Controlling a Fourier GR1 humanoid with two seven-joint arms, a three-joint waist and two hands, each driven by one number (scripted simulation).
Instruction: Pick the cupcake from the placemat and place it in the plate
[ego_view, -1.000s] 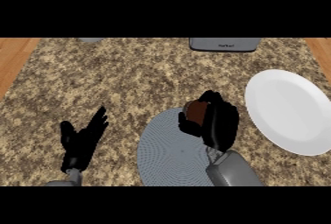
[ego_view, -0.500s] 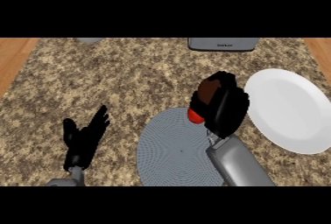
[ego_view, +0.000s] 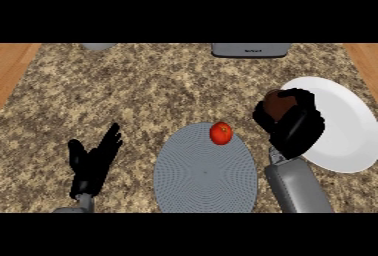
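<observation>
At centre-right of the head view, the right robot hand (ego_view: 291, 127) is seen over the left edge of the white plate (ego_view: 347, 125), w/ its fingers curled round the brown cupcake (ego_view: 277, 104). The cupcake is held clear of the placemat (ego_view: 205, 172), just at the plate's left rim; whether it touches the plate cannot be told. Only the cupcake's upper brown part is shown, the rest being hidden by the dark fingers. The grey forearm (ego_view: 297, 187) is seen coming up from the lower edge, beside the placemat's right side.

A small red piece (ego_view: 221, 133), approx. round, is seen lying on the placemat near its top edge, apart from the hand. It looks to be a tomato.

At lower left, the left robot hand (ego_view: 92, 162) is shown resting over the speckled table (ego_view: 148, 85), fingers straight and spread, nothing held. It is well apart from the placemat's left edge.

At the far edge of the table, a grey appliance (ego_view: 249, 50) is partly shown at top centre, and part of a grey object (ego_view: 97, 46) at top left.
</observation>
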